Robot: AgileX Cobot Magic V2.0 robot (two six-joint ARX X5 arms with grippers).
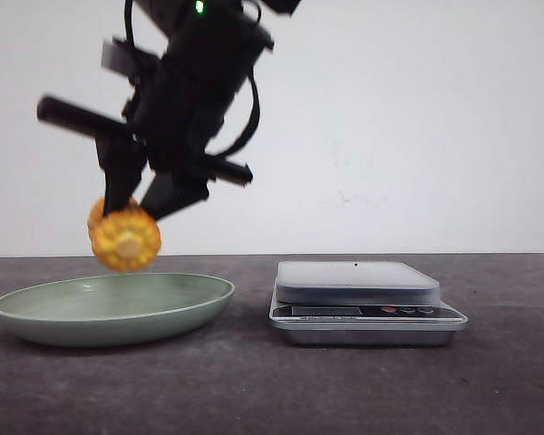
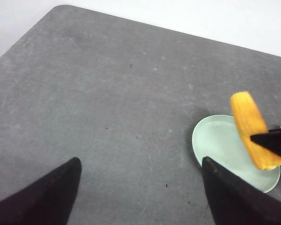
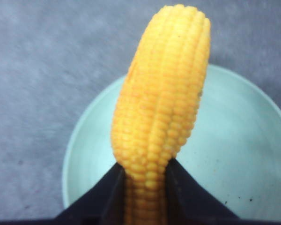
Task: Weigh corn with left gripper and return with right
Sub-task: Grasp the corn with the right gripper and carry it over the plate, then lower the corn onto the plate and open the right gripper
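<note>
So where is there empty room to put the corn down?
The green plate is bare inside, just under the corn. The scale's top is bare too. The table is open in front of both, with a thin strip between them. It's crowded above the plate's left side, where the right gripper holds the corn.

We see a pale green plate [image 1: 36,313] on the grey worktop [image 1: 254,390], a silver scale [image 1: 363,299] just beside it.

Yellow corn [image 1: 125,237] held aloft above plate, cut end forward.
</note>
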